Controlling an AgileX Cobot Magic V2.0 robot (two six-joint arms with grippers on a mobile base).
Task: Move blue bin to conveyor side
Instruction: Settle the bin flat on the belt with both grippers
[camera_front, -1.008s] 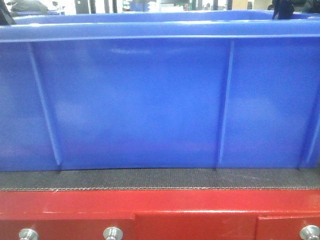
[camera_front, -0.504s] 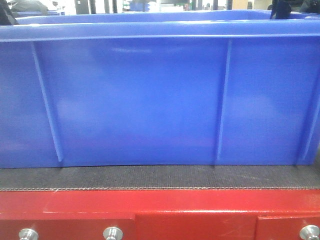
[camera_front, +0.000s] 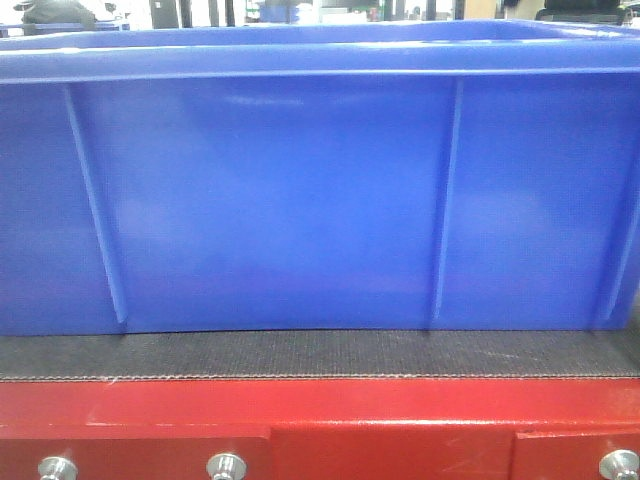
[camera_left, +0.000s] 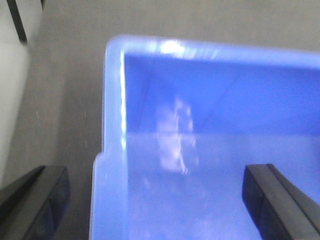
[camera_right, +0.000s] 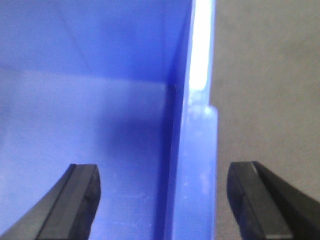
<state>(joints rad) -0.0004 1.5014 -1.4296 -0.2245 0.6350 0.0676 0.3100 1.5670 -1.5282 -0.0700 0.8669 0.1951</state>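
The blue bin (camera_front: 280, 200) fills the front view and rests on the dark woven conveyor belt (camera_front: 300, 357) above its red frame (camera_front: 300, 420). In the left wrist view my left gripper (camera_left: 155, 200) is open above the bin's left rim (camera_left: 107, 180), one finger (camera_left: 35, 200) over the belt and the other (camera_left: 280, 200) over the bin's inside. In the right wrist view my right gripper (camera_right: 165, 200) is open above the bin's right rim (camera_right: 197, 170), one finger (camera_right: 75, 200) inside, the other (camera_right: 260, 200) outside. Neither touches the bin. The bin looks empty.
Silver bolts (camera_front: 226, 466) line the red frame at the bottom. Dim shop-floor shapes show behind the bin's far rim (camera_front: 300, 12). A white object with a black edge (camera_left: 17, 45) stands at the far left of the belt in the left wrist view.
The dark gripper shapes seen at the bin's top left and top right corners have lifted out of the front view. The bin shifted slightly and then stayed still.
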